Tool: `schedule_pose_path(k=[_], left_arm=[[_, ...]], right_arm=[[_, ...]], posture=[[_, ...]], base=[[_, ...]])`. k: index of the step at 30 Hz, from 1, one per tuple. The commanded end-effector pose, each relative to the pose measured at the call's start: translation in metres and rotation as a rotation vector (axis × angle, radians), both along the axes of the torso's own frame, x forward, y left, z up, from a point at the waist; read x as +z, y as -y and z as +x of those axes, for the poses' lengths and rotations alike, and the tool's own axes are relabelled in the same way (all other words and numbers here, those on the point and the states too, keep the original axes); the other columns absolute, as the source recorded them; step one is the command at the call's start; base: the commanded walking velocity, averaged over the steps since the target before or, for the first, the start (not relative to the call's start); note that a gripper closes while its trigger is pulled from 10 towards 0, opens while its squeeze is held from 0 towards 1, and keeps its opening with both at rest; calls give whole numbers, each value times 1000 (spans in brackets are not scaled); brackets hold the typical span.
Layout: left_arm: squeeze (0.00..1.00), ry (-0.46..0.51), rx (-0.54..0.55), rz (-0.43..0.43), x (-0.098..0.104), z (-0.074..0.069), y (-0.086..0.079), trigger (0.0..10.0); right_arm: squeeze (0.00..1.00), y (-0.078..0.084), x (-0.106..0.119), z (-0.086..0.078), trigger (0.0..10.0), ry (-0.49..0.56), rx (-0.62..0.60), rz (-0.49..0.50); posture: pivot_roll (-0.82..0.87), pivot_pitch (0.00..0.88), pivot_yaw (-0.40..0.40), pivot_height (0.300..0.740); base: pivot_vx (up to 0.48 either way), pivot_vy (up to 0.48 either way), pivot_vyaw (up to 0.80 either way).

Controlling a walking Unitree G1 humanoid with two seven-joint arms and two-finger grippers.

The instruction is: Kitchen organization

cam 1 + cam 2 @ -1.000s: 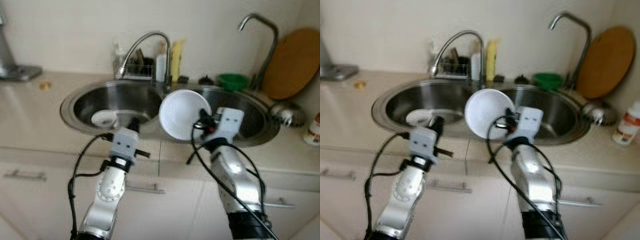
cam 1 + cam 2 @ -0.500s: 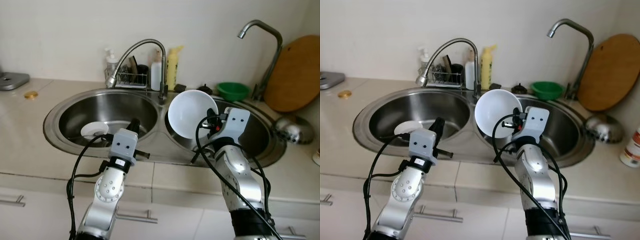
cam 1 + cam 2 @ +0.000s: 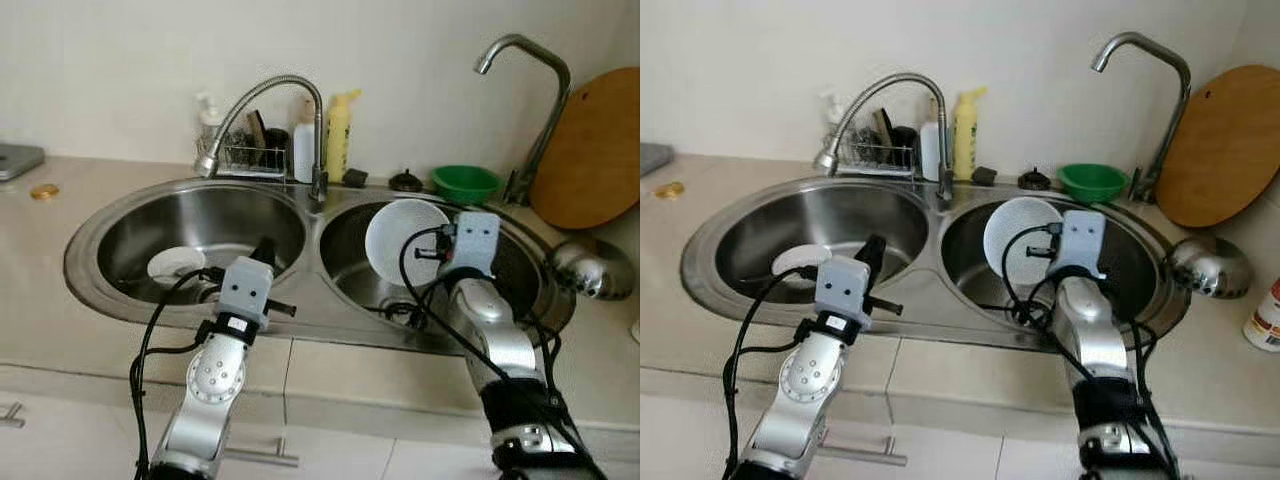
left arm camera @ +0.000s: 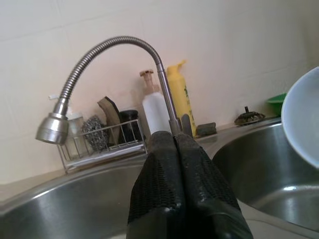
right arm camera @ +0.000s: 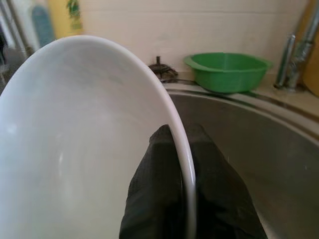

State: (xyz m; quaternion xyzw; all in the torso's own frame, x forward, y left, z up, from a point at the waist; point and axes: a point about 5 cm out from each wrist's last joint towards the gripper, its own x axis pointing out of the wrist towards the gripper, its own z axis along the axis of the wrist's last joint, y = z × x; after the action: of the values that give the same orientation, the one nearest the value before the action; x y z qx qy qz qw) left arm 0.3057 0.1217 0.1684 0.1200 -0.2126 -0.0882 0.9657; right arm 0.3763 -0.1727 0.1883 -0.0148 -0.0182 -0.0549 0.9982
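Note:
My right gripper (image 5: 182, 167) is shut on the rim of a white bowl (image 3: 405, 240), which it holds tilted on edge over the right basin of the double steel sink (image 3: 310, 310). The bowl's inside faces my left, and the gripper's own housing hides the fingertips in the eye views. My left gripper (image 3: 265, 248) is shut with nothing in it, its fingers (image 4: 174, 149) pressed together above the front rim of the left basin. A small white dish (image 3: 175, 265) lies in the bottom of that basin, to the left of the left gripper.
A gooseneck faucet (image 3: 270, 95) arches over the left basin, and a taller tap (image 3: 535, 80) stands at the right. Behind the sink are a wire rack (image 3: 250, 155), a yellow bottle (image 3: 338, 135) and a green bowl (image 3: 465, 182). A round wooden board (image 3: 595, 150) and a metal strainer (image 3: 585, 268) sit at the right.
The view has shifted as the camera moved. My right gripper has carried the white bowl rightward and lower, from above the divider to over the right basin. The left gripper stays shut.

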Motion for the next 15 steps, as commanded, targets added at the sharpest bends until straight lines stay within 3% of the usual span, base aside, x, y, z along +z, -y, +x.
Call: schedule_pose_path(k=[1, 3, 4, 6, 11, 15], left_arm=[[0, 2, 0, 4, 0, 1, 1, 10000], [0, 2, -2, 6, 0, 1, 2, 10000], [0, -1, -2, 8, -1, 1, 2, 10000], [0, -4, -3, 9, -2, 1, 2, 10000], [0, -11, -5, 14, -5, 0, 1, 10000], [0, -17, -4, 13, -6, 0, 2, 10000]], right_arm=[[0, 4, 1, 3, 10000, -22, -20, -40], [0, 4, 0, 7, 10000, -51, -6, -182], [0, -2, -9, 9, 10000, -114, 47, -312], [0, -14, -24, 7, 10000, -170, 127, -441], [0, -31, -47, 1, 10000, -274, 251, -446], [0, -42, -60, -5, 10000, -336, 348, -321]], posture=[[61, 0, -24, 740], [62, 0, -24, 740], [60, 0, -23, 740], [63, 0, -24, 740], [65, 0, -27, 740], [62, 0, -28, 740]], base=[[0, 0, 0], [0, 0, 0], [0, 0, 0], [0, 0, 0], [0, 0, 0], [0, 0, 0]])
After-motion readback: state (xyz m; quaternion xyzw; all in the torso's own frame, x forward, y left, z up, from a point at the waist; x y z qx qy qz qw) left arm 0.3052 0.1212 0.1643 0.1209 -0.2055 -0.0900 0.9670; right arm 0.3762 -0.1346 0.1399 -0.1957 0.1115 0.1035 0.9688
